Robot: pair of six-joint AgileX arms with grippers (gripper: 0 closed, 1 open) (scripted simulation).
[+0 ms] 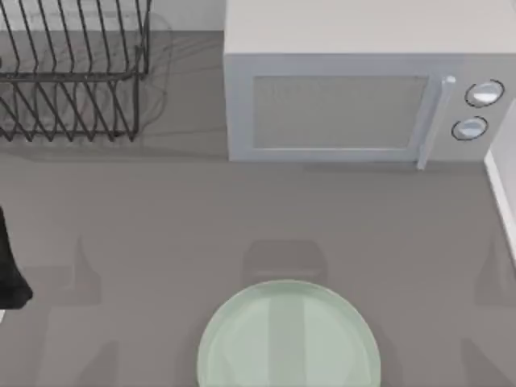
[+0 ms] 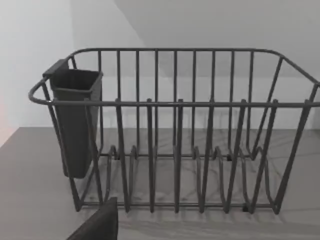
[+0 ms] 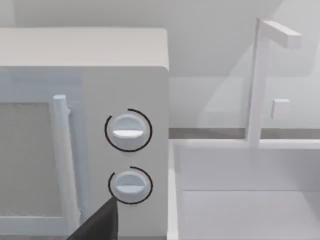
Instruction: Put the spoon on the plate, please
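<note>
Pale green and glassy, the plate [image 1: 289,334] is seen from above at the near edge of the grey table [image 1: 161,226], about midway across, flat and bare, so it is judged ready to receive the spoon. One plate is counted, one microwave [image 1: 355,97] behind it and one wire dish rack [image 1: 72,72] in the far left corner. A dark part of the left arm [image 1: 10,266] is seen at the table's left edge.

In the left wrist view the rack is faced squarely, with one dark cutlery holder [image 2: 75,122] hung on its end. This aim is judged a search for the spoon (its place cannot be told, and the holder's inside is hidden). A dark wedge of the left gripper [image 2: 97,225] is seen, but wide or narrow cannot be told.

In the right wrist view two knobs [image 3: 128,130] are counted on the microwave, beside one white sink [image 3: 240,200] with one tap [image 3: 257,80]. The right gripper [image 3: 97,225] is held near the microwave, and its state cannot be told either
</note>
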